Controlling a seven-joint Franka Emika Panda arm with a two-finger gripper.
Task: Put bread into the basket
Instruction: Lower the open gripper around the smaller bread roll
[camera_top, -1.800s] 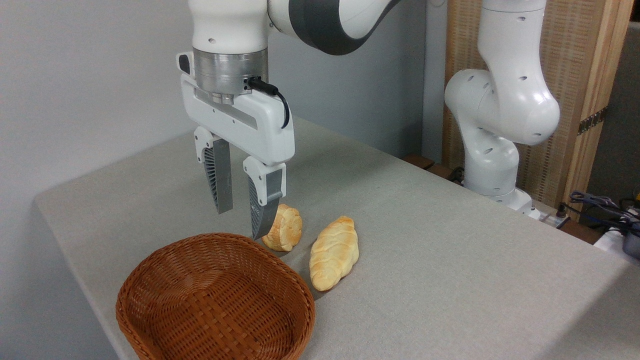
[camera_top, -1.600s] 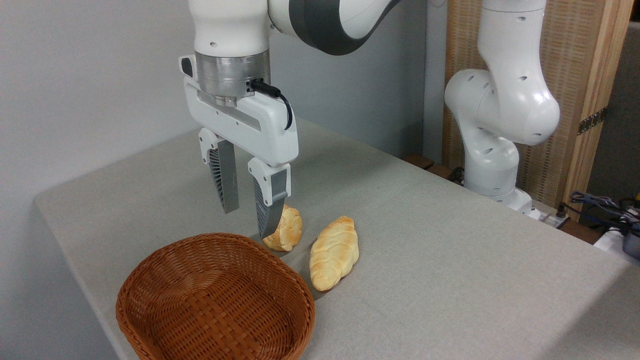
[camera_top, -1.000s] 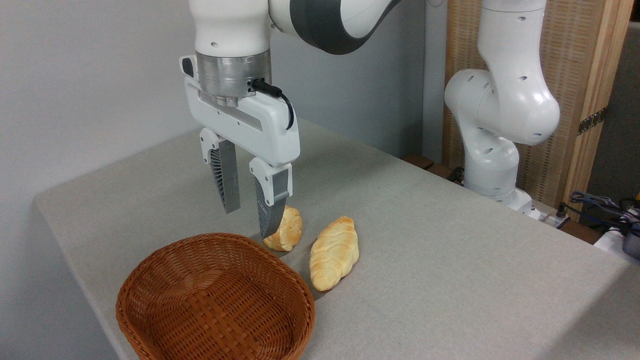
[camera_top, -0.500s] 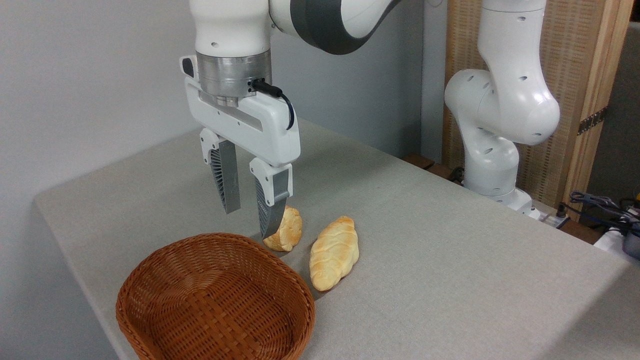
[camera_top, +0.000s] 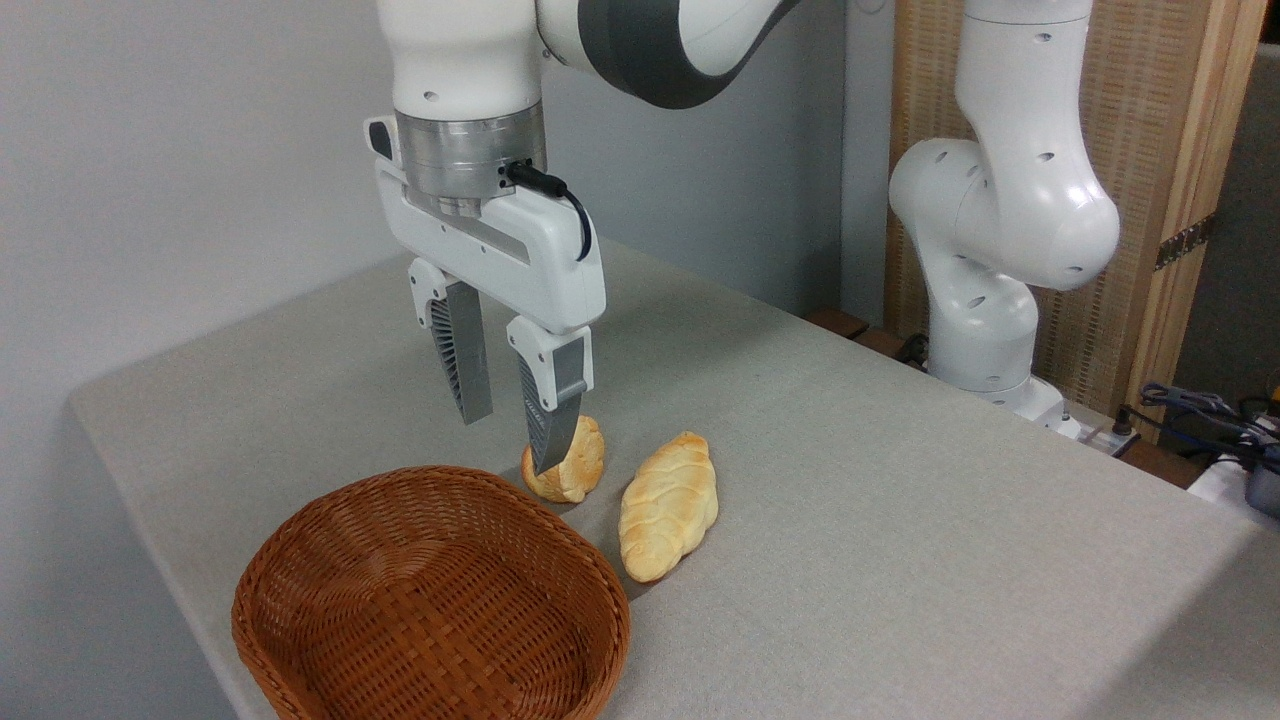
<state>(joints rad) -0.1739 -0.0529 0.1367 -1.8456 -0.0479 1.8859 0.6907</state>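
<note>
The basket is woven reddish-brown wicker, rough-ribbed. Behind it, the gripper has glossy white plastic housing, ridged grey fingers, perhaps rubber. The table looks matt grey cloth.

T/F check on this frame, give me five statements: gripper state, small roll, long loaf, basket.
1. The gripper is open and empty. True.
2. The small roll lies inside the basket. False: it sits on the table just beyond the rim.
3. The braided loaf is right of the small roll. True.
4. The basket holds one loaf. False: nothing is in it.
5. The braided loaf is clamped between the fingers. False: it lies free on the table.
</note>
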